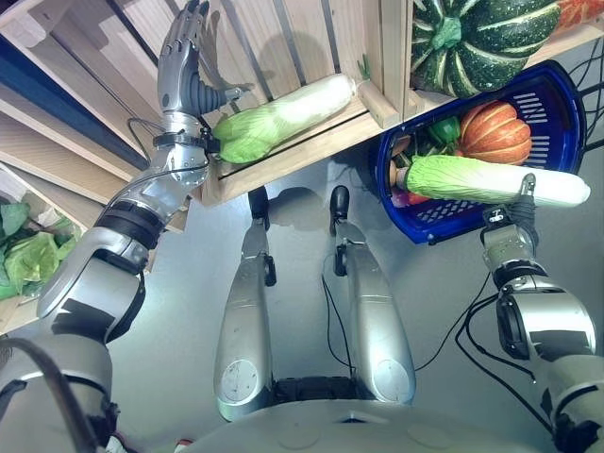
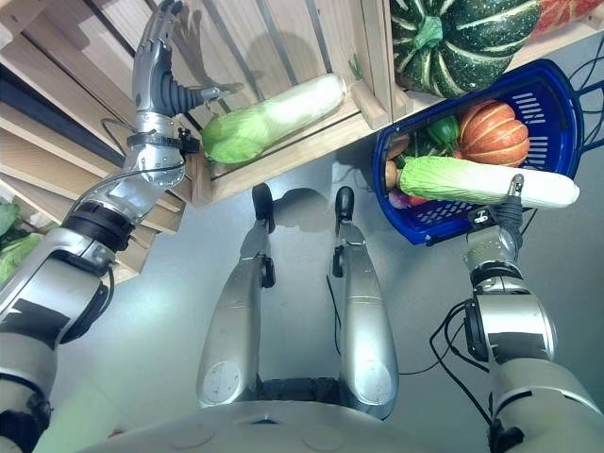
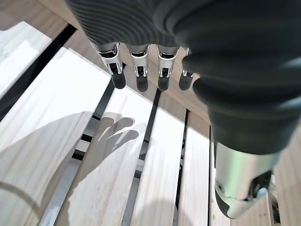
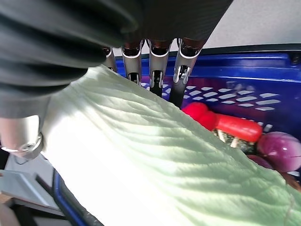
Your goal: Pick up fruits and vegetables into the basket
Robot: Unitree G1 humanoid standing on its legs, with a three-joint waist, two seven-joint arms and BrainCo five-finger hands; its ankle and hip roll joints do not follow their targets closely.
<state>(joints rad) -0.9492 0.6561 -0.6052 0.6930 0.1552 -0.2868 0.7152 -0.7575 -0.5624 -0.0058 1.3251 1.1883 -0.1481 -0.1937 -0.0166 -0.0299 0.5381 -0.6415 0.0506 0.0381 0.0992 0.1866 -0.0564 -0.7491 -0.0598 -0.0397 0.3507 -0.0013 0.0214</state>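
My right hand (image 1: 517, 215) is shut on a long pale-green cabbage (image 1: 472, 179), which lies across the blue basket (image 1: 566, 113). Up close the cabbage (image 4: 155, 155) sits between the thumb and the fingers (image 4: 157, 70), with the basket's mesh wall behind. My left hand (image 1: 179, 66) is raised, open and holding nothing, over the wooden slats (image 3: 155, 155) of a crate (image 1: 283, 38). A second cabbage (image 1: 283, 118) lies in that crate, just right of the left wrist.
In the basket are an orange pumpkin (image 1: 493, 132), a green pepper (image 1: 444, 129), a red piece (image 4: 221, 123) and a purple onion (image 4: 277, 146). A dark-green striped squash (image 1: 481, 38) sits on the shelf above. Leafy greens (image 1: 24, 250) fill a crate at far left.
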